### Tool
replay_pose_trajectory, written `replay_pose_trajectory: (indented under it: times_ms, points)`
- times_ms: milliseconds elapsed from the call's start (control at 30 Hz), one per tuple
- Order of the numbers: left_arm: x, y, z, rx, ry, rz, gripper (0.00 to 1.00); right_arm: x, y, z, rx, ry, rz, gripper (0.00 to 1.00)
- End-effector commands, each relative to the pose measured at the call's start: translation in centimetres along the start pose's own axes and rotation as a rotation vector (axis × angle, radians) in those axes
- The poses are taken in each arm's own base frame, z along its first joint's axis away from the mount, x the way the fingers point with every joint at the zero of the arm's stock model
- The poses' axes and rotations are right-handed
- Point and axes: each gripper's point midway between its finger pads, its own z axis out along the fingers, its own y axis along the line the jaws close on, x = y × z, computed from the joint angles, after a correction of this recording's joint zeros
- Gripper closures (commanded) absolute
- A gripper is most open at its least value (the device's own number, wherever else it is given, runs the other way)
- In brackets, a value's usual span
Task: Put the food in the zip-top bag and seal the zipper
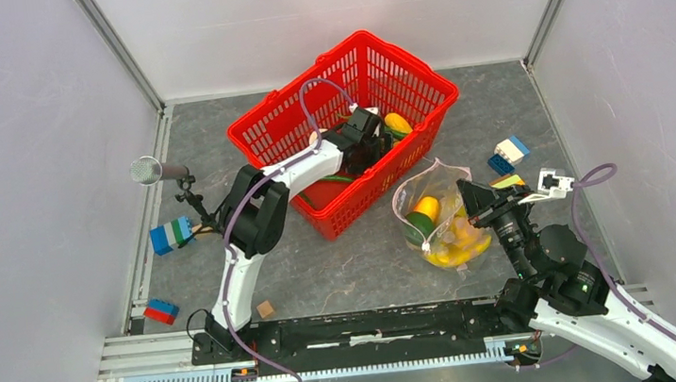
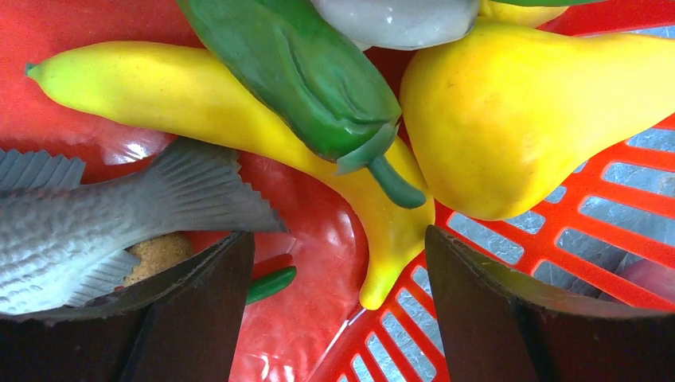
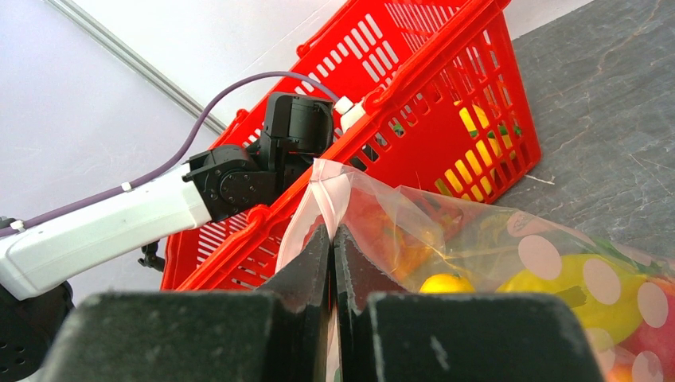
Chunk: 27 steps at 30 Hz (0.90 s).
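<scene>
Bright, even overhead light, faint shadows, glare on the basket (image 2: 318, 231), blurred dark jaws.

White arms (image 1: 303, 164), black jaws — purple cables (image 3: 263, 76)

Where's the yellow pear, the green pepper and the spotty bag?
Glossy yellow toy pear (image 2: 509, 119): left wrist view, on its belly.
Green toy pepper (image 2: 302, 72): left wrist view, on its body.
Clear dotted plastic bag (image 3: 541, 256): right wrist view, on a pale dot.
</scene>
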Motion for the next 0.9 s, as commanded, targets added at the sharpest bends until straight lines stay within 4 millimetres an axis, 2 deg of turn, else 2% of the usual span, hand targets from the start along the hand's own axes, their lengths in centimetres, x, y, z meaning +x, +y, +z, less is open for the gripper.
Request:
replay_pose_trajectory:
  times_ms: [0, 67, 167, 333, 400, 500, 667, 700, 733, 767, 867]
  points:
    - [-0.8, -5.0, -2.7, 0.095, -0.062, 0.029, 0.15, -2.0, 0.6, -0.4, -0.010, -0.048, 0.031, 0.93]
    - [-0.5, -5.1, -2.3, 0.091, -0.051, 0.039, 0.16, -1.9, 0.7, -0.3, -0.012, -0.046, 0.034, 0.93]
    - [0.9, -4.2, -0.5, 0.054, -0.004, 0.032, 0.17, -1.8, 0.8, -0.3, -0.016, -0.040, 0.031, 0.93]
    - [2.6, -3.1, 1.3, -0.009, 0.012, 0.052, 0.18, -1.8, 0.8, -0.4, -0.017, -0.037, 0.031, 0.93]
    - [3.2, -2.1, 1.7, -0.062, 0.019, 0.070, 0.26, -1.9, 0.7, -0.4, -0.016, -0.038, 0.031, 0.93]
    - [3.8, -0.2, 1.3, -0.130, 0.006, 0.087, 0.40, -1.9, 0.6, -0.5, -0.012, -0.040, 0.033, 0.93]
    - [3.3, 1.9, -0.4, -0.189, -0.031, 0.108, 0.51, -2.0, 0.4, -0.6, -0.010, -0.045, 0.038, 0.93]
    - [2.9, 2.0, -0.9, -0.190, -0.042, 0.113, 0.53, -2.0, 0.4, -0.6, -0.008, -0.045, 0.037, 0.93]
    - [2.6, 1.9, -1.2, -0.179, -0.052, 0.119, 0.57, -1.3, 1.3, -0.8, -0.061, -0.007, 0.035, 0.93]
    - [2.3, 1.7, -1.6, -0.172, -0.060, 0.130, 0.61, -2.0, 0.4, -0.6, -0.007, -0.045, 0.038, 0.93]
    - [1.8, 0.6, -2.7, -0.116, -0.063, 0.164, 0.72, -2.1, 0.4, -0.6, -0.005, -0.047, 0.038, 0.93]
